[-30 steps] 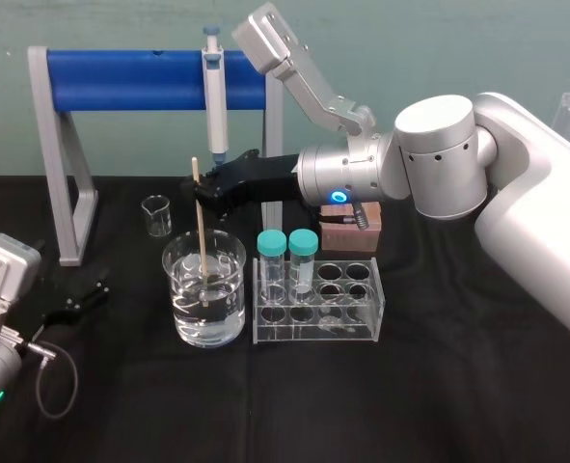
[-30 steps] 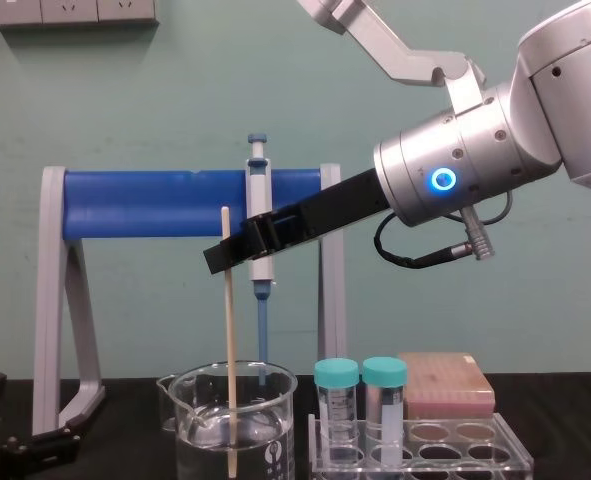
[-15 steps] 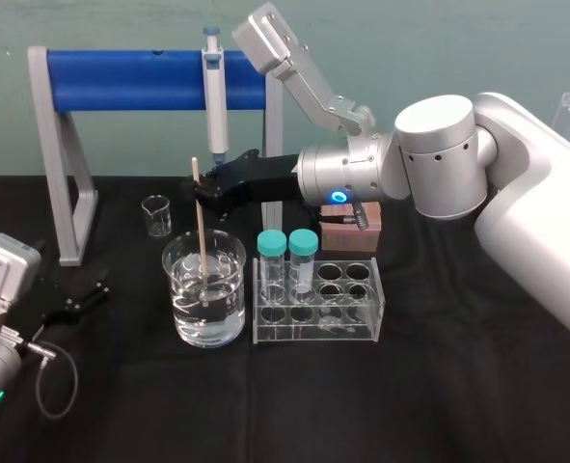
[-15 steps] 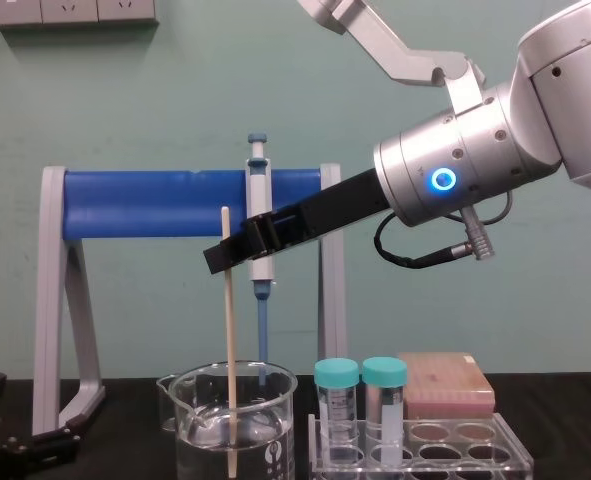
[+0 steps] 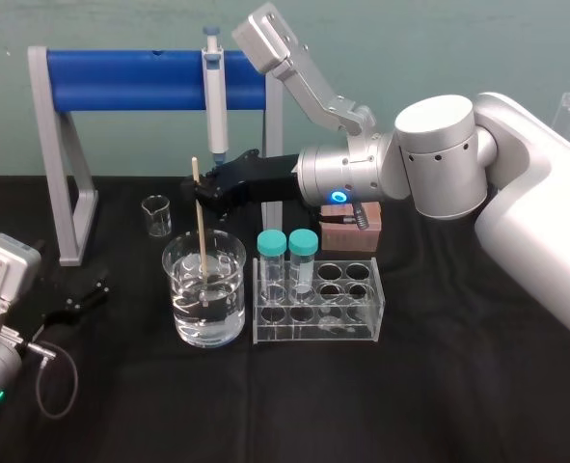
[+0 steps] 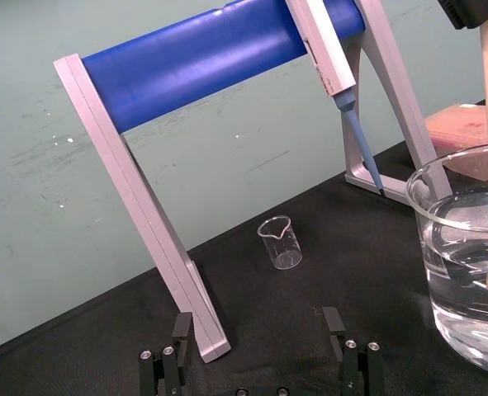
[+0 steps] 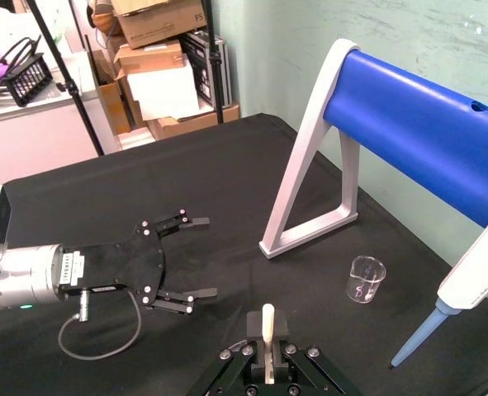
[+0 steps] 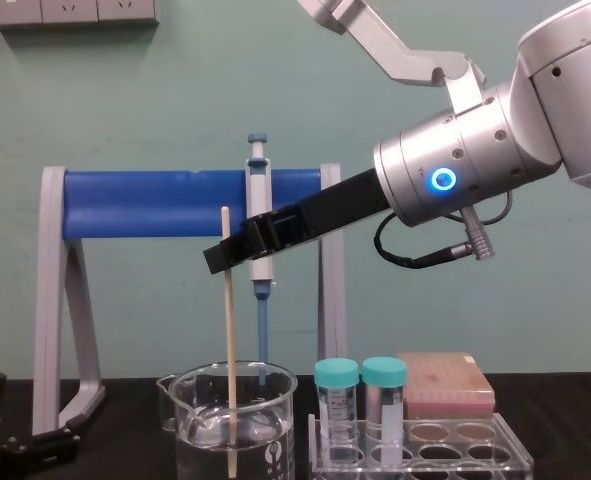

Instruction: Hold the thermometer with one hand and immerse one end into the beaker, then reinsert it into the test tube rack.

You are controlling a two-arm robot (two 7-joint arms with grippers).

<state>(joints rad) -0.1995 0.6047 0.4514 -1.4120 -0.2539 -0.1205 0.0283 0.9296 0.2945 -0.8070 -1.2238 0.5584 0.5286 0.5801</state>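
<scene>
Your right end effector (image 5: 200, 191) pinches the thermometer (image 5: 203, 249). Its lower end stands in the beaker (image 5: 230, 307), clear of the rim, and the test tube rack (image 5: 362, 314) is just beside. The left end effector (image 7: 196, 256) rests open on the desk (image 5: 439, 386).

The thermometer (image 5: 202, 231) stands in the beaker (image 5: 179, 289), left of the test tube rack (image 5: 354, 334), with a smaller beaker (image 5: 156, 215) and a stand (image 5: 121, 83) behind.

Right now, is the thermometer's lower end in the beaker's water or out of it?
In. The thermometer stands near upright, its tip below the waterline inside the beaker; the right gripper is shut on it near its top.
</scene>
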